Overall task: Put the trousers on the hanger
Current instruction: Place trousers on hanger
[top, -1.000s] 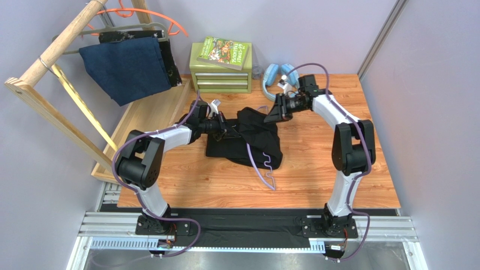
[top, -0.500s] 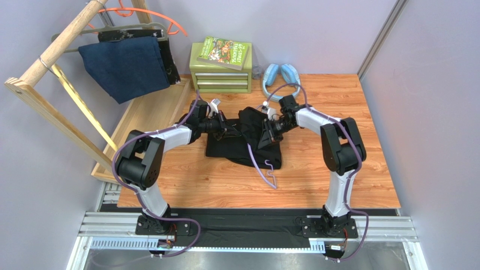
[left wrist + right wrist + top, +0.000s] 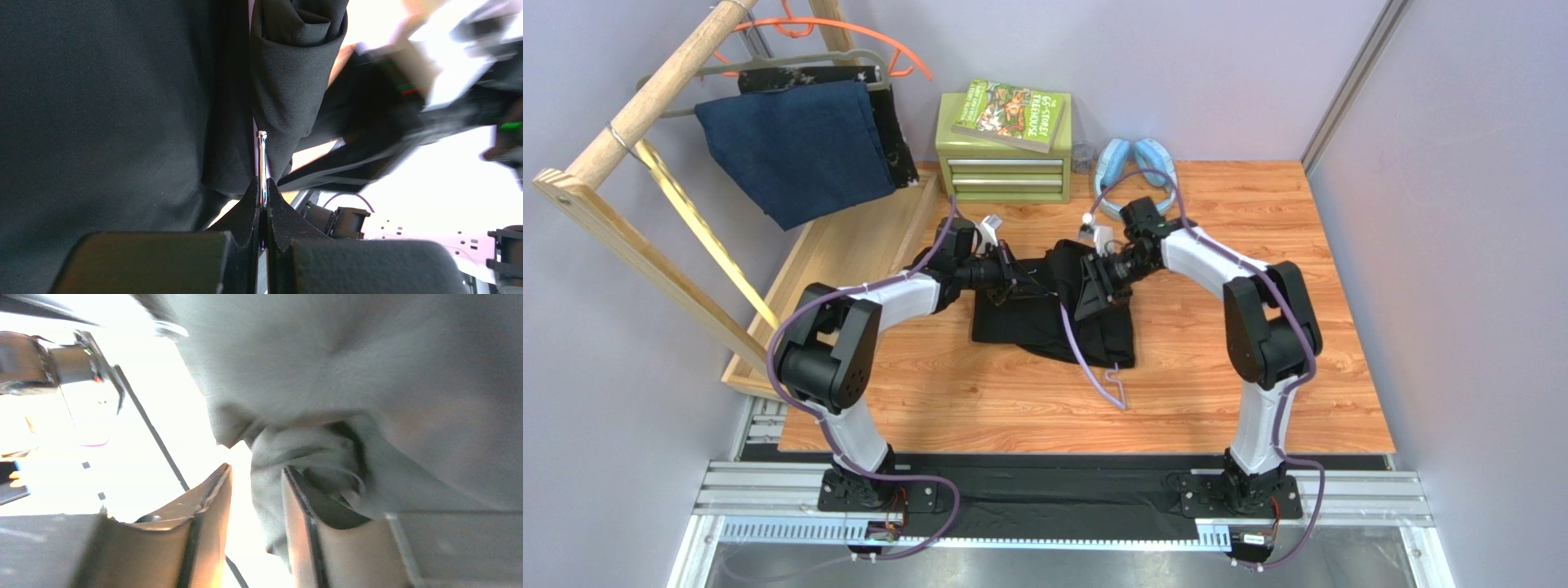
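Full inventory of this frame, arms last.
trousers: 1, black, table centre
hanger: 1, lavender, across trousers onto table
rack: 1, wooden, far left
cloth: 1, navy, on rack
orange hanger: 1, orange, rack top
grey hanger: 1, grey, on rack
drawer unit: 1, green, far edge
book: 1, green, atop drawer unit
headphones: 1, blue, beside drawer unit
table: 1, orange wood
left gripper: 1, black, shut on hanger
right gripper: 1, black, open around trousers fold

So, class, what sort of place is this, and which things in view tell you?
Probably a robotics lab test cell staged for laundry chores: a left arm and right arm bolted to a metal rail at a wooden table, plain partition walls, and a wooden clothes rack hung with a navy garment.
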`<action>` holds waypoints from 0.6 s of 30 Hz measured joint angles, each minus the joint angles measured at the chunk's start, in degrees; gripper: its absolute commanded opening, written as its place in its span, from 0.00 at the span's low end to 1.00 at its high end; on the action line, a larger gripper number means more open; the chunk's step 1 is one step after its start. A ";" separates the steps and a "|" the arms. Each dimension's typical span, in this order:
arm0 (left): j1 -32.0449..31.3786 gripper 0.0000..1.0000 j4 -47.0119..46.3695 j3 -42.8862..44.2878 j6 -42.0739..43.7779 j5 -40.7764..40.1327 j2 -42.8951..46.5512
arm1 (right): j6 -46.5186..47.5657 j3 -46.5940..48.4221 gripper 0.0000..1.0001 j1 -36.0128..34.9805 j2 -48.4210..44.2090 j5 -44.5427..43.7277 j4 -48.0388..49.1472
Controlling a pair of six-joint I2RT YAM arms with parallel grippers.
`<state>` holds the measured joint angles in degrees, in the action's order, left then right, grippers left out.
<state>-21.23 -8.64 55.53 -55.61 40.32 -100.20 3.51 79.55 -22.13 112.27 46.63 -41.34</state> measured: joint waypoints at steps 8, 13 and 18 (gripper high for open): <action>0.00 0.00 0.09 0.00 0.04 0.17 0.02 | 1.79 12.22 0.23 4.98 -2.36 -0.83 2.14; 0.00 0.00 0.00 0.00 0.02 0.50 0.07 | -0.48 18.29 0.11 4.48 4.26 -2.89 7.13; 0.00 0.00 -0.17 0.00 -0.02 1.22 0.70 | -4.20 18.12 0.07 3.56 11.67 -6.60 11.43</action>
<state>-21.23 -8.82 55.53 -55.64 41.54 -99.50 -0.69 97.67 -18.57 123.94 40.03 -29.91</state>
